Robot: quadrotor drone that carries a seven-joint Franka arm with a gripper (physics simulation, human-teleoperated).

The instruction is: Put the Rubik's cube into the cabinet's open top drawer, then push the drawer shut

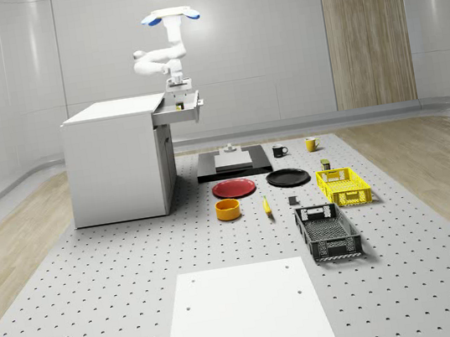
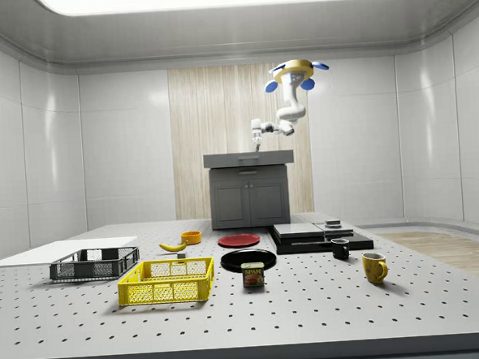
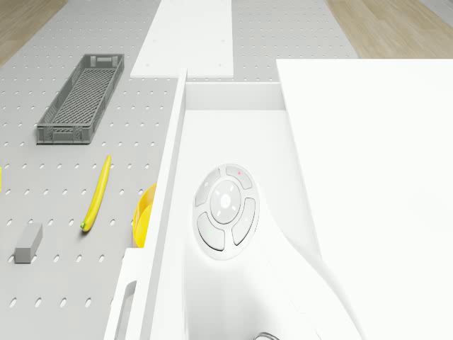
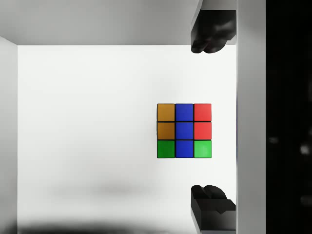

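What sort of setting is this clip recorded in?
Probably a simulated indoor test lab, not a home: a perforated floor like an optical bench, bare panelled walls, and a lone cabinet with test props such as crates and plates laid out. The drone hovers above the drawer.

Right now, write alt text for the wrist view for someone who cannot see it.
A multicoloured Rubik's cube lies on the white floor of the open white drawer, close to one side wall. The two black fingers are spread wide apart on either side of the cube, touching nothing.
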